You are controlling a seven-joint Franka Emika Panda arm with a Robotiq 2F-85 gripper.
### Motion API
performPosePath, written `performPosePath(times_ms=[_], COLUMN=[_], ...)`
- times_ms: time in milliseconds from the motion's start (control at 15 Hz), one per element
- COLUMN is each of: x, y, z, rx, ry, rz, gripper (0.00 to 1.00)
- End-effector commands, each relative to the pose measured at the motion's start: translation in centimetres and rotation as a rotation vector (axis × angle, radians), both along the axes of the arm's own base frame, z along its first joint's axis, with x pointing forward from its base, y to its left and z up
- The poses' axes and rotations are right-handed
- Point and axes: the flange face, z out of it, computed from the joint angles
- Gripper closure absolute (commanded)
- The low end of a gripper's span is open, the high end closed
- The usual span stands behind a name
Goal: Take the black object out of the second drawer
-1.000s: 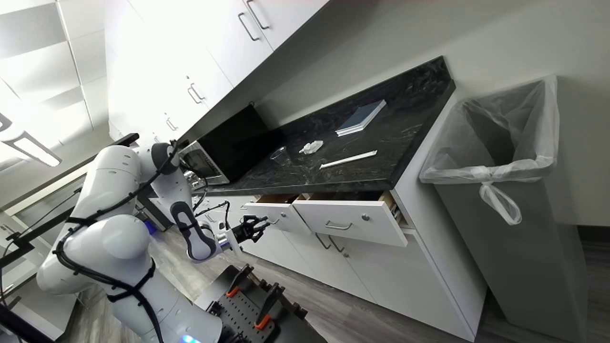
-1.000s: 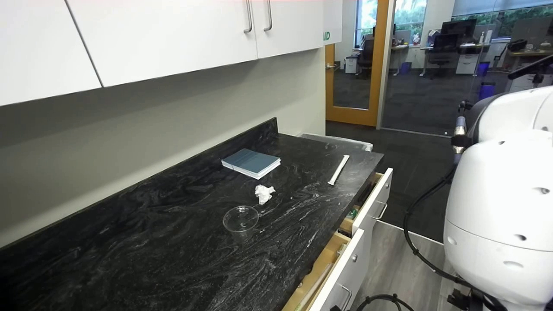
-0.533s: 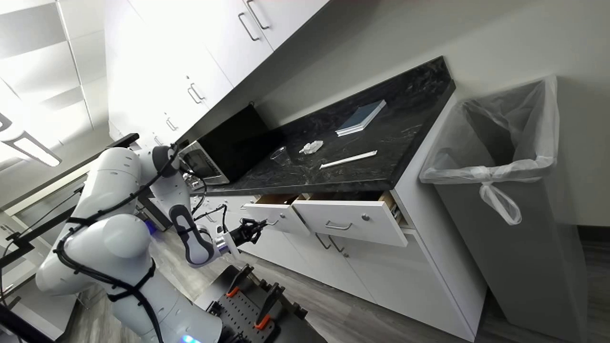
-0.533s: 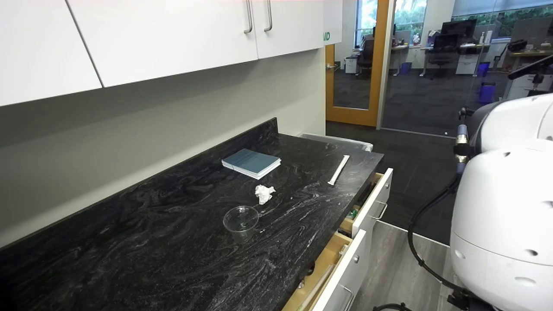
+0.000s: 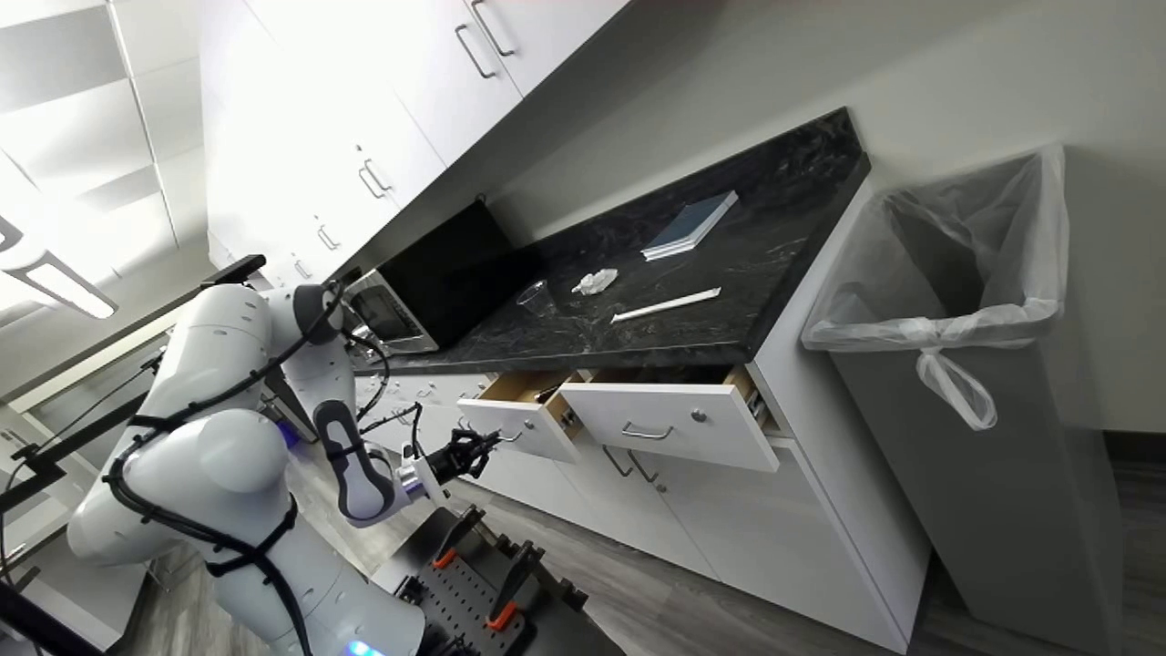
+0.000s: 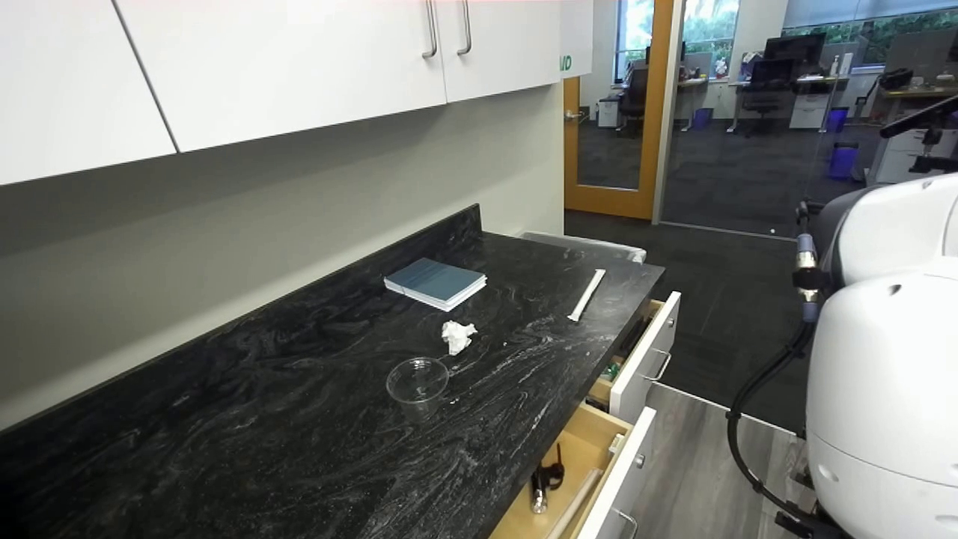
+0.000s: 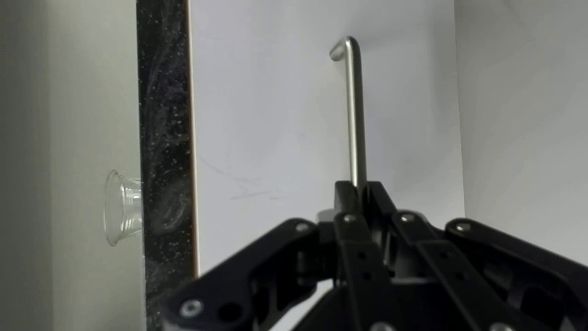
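Black flashlight-like object is lying inside the second drawer, and I'm spotting it in an exterior view, near where the dark countertop is hiding the rest of the interior. I'm catching a shiny end and maybe a strap, so on "flashlight" I'm only guessing. Over in the wrist view, my gripper is clasping the drawer's silver bar handle, fingers clenched with the bar running between them. So where am I standing? The drawer is sitting only partly open, not yet enough, I'm judging, for reaching in from above, so the access half isn't looking done. The removal isn't happening yet: nothing is gripping the black object. What I'm figuring is left: pulling the drawer further open, letting go of the handle, backing off, climbing over the white front, coming down, pinching the thing and lifting it out. A pale rod is lying between it and that front, so I'm wanting a careful descent there. Next door the wider drawer is standing open too, but it isn't counting in this job.
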Motion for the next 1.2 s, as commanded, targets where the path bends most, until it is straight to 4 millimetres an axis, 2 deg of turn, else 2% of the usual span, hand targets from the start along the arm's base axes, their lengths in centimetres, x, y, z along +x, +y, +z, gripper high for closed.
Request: performPosePath(times_ms=[0,333,800,1133], x=[-4.1,-8.2,-14.0,-17.2], y=[0.2,-0.2,-1.1,-1.2], z=[-0.9,-1.3,-3.2,-3.1], rx=[0.047,0.058,0.08,0.106], ry=[0.036,0.053,0.087,0.116], rz=[-0.007,-0.023,-0.034,-0.028], gripper=[0.97,0.97,0.97,0.97])
